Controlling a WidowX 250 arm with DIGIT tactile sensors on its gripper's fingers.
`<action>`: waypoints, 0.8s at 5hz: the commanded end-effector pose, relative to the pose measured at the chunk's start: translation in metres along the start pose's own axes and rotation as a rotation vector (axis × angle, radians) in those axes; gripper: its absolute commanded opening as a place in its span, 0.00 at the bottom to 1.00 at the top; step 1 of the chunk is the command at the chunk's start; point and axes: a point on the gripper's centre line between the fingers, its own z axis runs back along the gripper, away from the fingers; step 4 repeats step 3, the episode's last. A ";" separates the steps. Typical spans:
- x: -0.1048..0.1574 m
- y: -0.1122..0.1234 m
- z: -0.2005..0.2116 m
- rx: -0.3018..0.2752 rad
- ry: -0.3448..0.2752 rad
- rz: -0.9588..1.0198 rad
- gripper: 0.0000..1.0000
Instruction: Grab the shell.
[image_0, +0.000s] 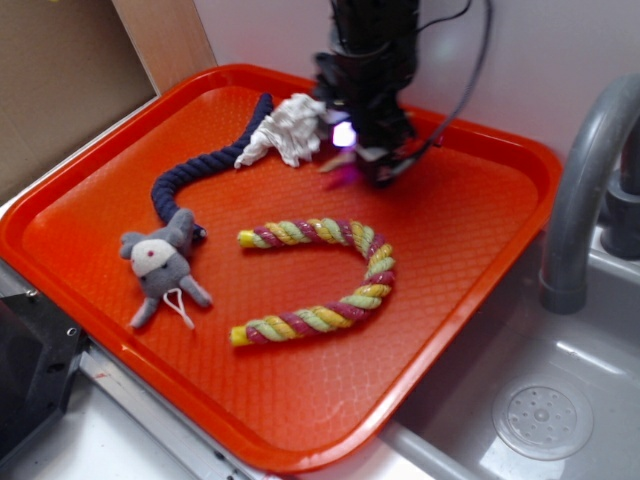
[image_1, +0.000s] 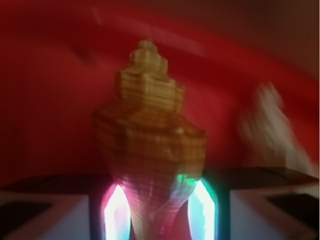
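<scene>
**Shell between the fingers, over the tray's far side**

Exterior view: the gripper (image_0: 372, 165) hung low over the far part of the orange tray (image_0: 470, 250), just beside a crumpled white wad (image_0: 287, 131). A striped rope (image_0: 330, 280), a grey plush mouse (image_0: 162, 263) and a dark blue rope (image_0: 200, 168) lay nearer — the shell was hidden here.

Wrist view: the shell (image_1: 150, 150) stood spire-up, its narrow end clamped between both lit fingers (image_1: 116, 212) — blurred red tray behind.

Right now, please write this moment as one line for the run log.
phase: grasp | gripper: jaws around shell narrow end | shell: between lit pads | site: orange tray, beside white paper wad
</scene>
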 end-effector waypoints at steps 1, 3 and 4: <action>-0.061 0.026 0.120 0.002 -0.060 0.150 0.00; -0.096 0.042 0.130 -0.195 -0.011 0.109 0.00; -0.096 0.042 0.130 -0.195 -0.011 0.109 0.00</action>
